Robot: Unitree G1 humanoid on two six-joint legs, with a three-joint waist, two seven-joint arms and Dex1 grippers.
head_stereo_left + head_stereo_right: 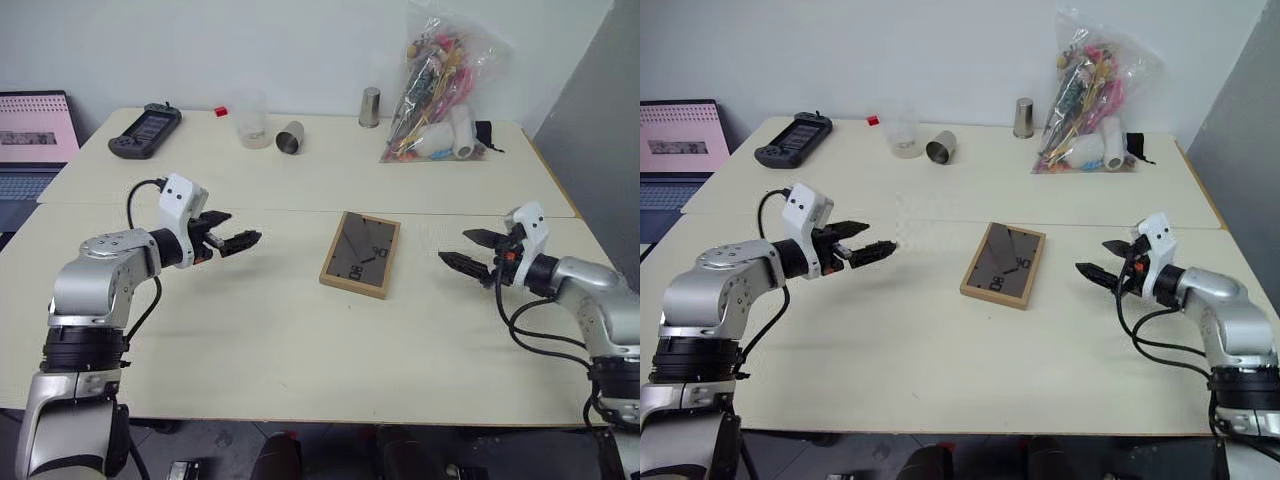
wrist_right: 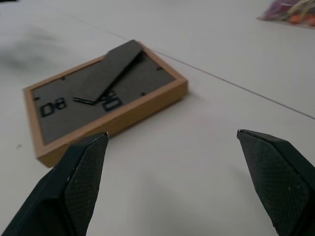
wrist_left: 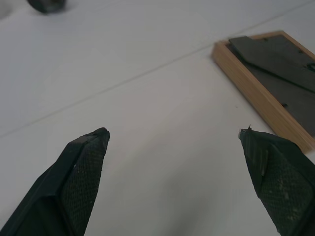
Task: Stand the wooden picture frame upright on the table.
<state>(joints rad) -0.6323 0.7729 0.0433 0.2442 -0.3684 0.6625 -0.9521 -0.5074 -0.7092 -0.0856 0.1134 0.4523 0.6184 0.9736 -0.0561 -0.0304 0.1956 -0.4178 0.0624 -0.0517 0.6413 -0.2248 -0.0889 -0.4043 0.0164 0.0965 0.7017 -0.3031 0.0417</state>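
Both jaws gape empty, the frame [image 1: 360, 254] flat between them, untouched; you next close in and tip it up.

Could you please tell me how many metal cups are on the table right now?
2. One small silver metal cup lies on its side at the far edge beside a clear plastic cup; another silver metal cup stands upright next to the clear bag of colourful items, which may hide more.

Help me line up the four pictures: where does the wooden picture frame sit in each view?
Left eye: wooden picture frame flat, centre, between the grippers.
Right eye: centre.
Left wrist: upper right.
Right wrist: left of centre, back panel up.
Shared landmark: the table's thin dark seam.
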